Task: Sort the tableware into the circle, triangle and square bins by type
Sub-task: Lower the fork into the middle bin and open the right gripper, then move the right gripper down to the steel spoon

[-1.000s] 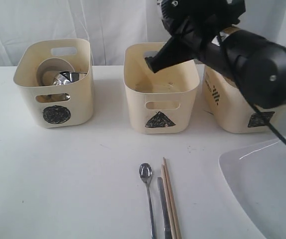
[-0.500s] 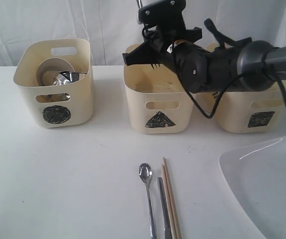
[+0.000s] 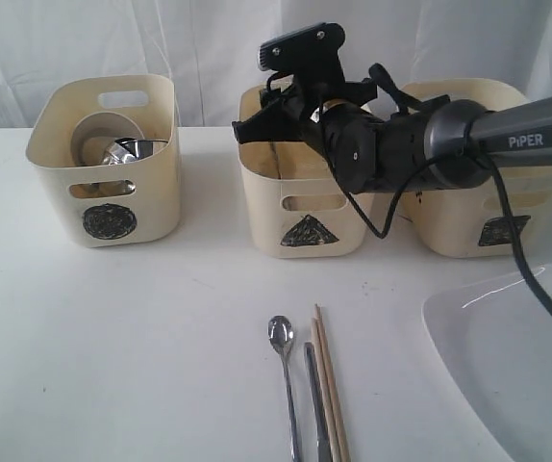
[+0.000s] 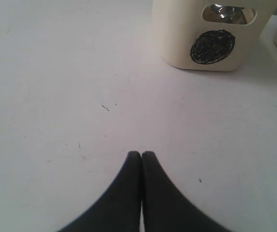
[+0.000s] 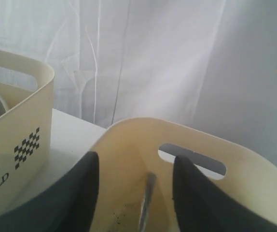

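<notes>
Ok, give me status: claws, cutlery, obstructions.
Left claw shut, over table. Right claw open above triangle bin, thin utensil inside. Spoon, knife, chopsticks unsorted on table. Nothing blocking.

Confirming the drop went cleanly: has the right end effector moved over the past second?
Yes. The right end effector has shifted left, from nearer the middle of the cream plastic triangle-marked bin to above its left wall.

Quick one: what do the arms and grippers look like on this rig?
Right arm: grey link with white PiPER lettering, black wrist housing, black cable running off it. Both grippers have smooth black fingers tapering to rounded tips: left gripper, right gripper. The left arm itself isn't visible.
</notes>
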Robot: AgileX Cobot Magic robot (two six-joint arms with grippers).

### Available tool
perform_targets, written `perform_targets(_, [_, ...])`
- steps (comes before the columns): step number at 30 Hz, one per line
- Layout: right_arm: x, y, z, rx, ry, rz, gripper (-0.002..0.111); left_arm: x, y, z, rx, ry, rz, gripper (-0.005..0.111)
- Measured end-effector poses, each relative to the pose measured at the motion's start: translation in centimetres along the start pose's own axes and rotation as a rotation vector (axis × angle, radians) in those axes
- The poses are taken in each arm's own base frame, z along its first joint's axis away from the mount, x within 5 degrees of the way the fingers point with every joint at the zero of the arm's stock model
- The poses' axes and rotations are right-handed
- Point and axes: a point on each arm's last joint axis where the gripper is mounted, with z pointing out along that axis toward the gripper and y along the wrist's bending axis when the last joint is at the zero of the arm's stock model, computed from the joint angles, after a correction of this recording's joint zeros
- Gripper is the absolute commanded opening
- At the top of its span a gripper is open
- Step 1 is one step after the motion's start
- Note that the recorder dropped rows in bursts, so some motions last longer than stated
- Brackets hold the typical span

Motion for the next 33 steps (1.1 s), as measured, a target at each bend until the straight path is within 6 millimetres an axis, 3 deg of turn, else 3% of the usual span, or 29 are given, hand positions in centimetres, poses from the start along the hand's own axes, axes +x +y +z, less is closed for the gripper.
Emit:
perform_targets(4, [0.0,0.0,0.0,0.001,0.001,0.002,0.047,0.0,0.0,0.0,0.0,0.0,0.0,0.0])
perform_targets(8, [-1.7,-0.2,-0.8,-0.006,-0.014,0.012,0.046,0.0,0.0,0.0,0.0,0.0,0.0,0.0])
perform_targets(14, [-6.2,-0.4,-4.4,-0.091,0.07,0.049,0.04,0.0,0.0,0.0,0.0,0.0,0.0,0.0])
perform_targets(18, [-7.3,-0.3,-6.8,-0.186,0.228,0.039,0.039,0.0,0.0,0.0,0.0,0.0,0.0,0.0])
perform_targets(25, [-4.1,0.7,-10.4,-0.41,0.759,0.029,0.039,0.0,0.0,0.0,0.0,0.0,0.0,0.0])
perform_targets(29, [-0.6,1.9,-13.6,-0.505,1.192,0.211,0.039,0.0,0.0,0.0,0.0,0.0,0.0,0.0])
perform_targets(33, [0.9,2.9,-13.9,-0.475,1.211,0.27,0.039,0.0,0.0,0.0,0.0,0.0,0.0,0.0])
